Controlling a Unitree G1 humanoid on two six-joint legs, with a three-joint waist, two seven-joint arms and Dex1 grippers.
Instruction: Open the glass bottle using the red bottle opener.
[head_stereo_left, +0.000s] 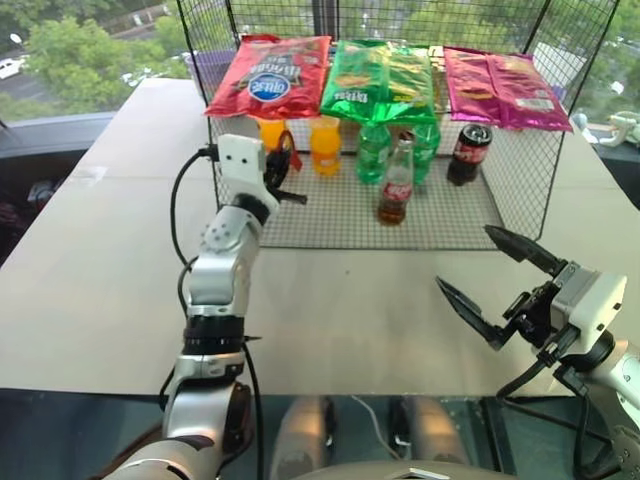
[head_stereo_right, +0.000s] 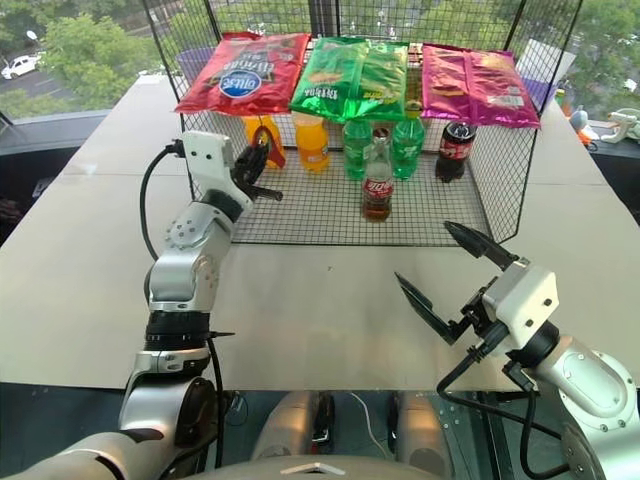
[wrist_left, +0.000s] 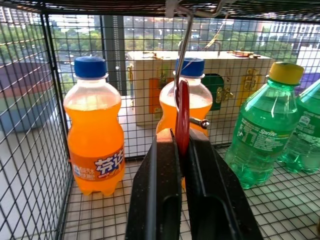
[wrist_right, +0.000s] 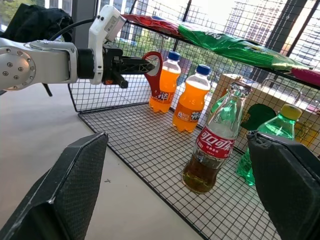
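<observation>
The left pincer (wrist_right: 131, 65) is clamped flat on the loop end of the red bottle opener (wrist_right: 152, 70), which hangs from a metal hook (wrist_left: 181, 45) under the top of the wire rack (head_stereo_left: 520, 190). I take it the opener lives on that hook so it stays within reach, and gripping its upper end lets it be lifted off and later fitted over a cap. It has not come off the hook yet.

The glass bottle (head_stereo_left: 396, 185) stands upright on the rack's mesh floor, near the front and about midway across, cap still on. It stands just in front of the green soda bottles (head_stereo_left: 374, 152), so it looks like the easiest one to reach. Two orange soda bottles (wrist_left: 95, 130) stand close behind the opener at the rack's left end, and a dark cola bottle (head_stereo_left: 468, 152) sits to the right.

The right pincer (head_stereo_left: 492, 288) hangs wide open and empty over the bare bench, pointed toward the glass bottle, probably waiting to steady it.

Three snack bags (head_stereo_left: 380, 78), red, green and pink, lie across the rack's roof. The bench (head_stereo_left: 90, 270) is pale and smooth. Beyond it are big windows with trees and buildings outside.
</observation>
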